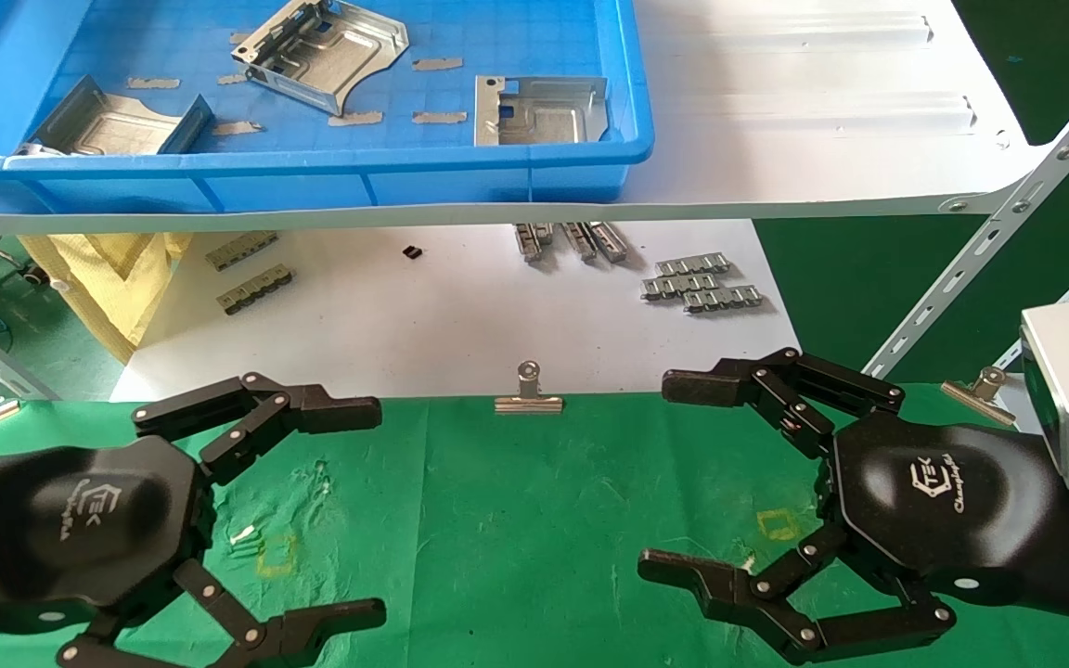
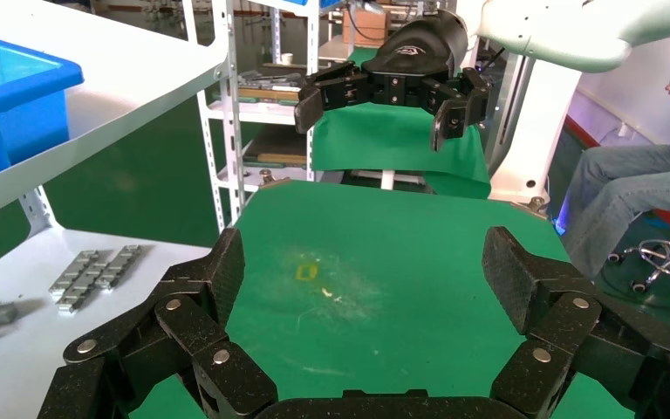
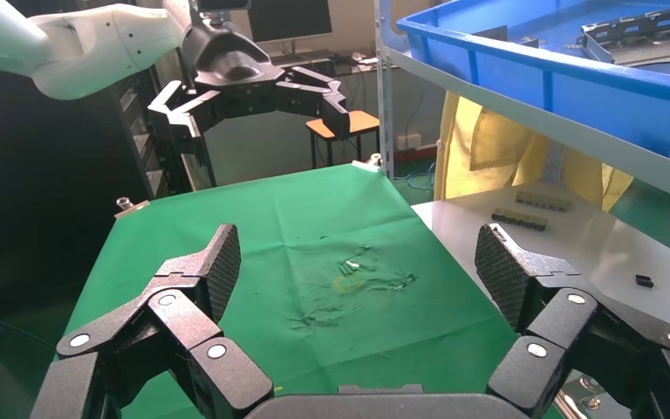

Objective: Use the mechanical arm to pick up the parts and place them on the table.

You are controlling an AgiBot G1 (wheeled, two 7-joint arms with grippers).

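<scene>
Three silvery sheet-metal parts lie in the blue tray [image 1: 312, 169] on the shelf: one at the left [image 1: 112, 121], one at the back middle [image 1: 321, 51], one at the right [image 1: 539, 109]. My left gripper [image 1: 379, 512] hovers open and empty over the left of the green table [image 1: 516, 520]. My right gripper [image 1: 657, 475], with a pale grey box at its wrist, hovers open and empty over the right. Each own wrist view shows spread jaws, left [image 2: 366, 279] and right [image 3: 358, 271], with bare green cloth between them. The parts also show in the right wrist view [image 3: 637, 39].
The white shelf board [image 1: 822, 139] overhangs a white sheet [image 1: 451, 315] carrying small grey toothed strips [image 1: 701, 283]. A binder clip [image 1: 528, 394] sits on the table's far edge. Slotted shelf struts [image 1: 1008, 232] stand at the right, a yellow bag [image 1: 117, 269] at the left.
</scene>
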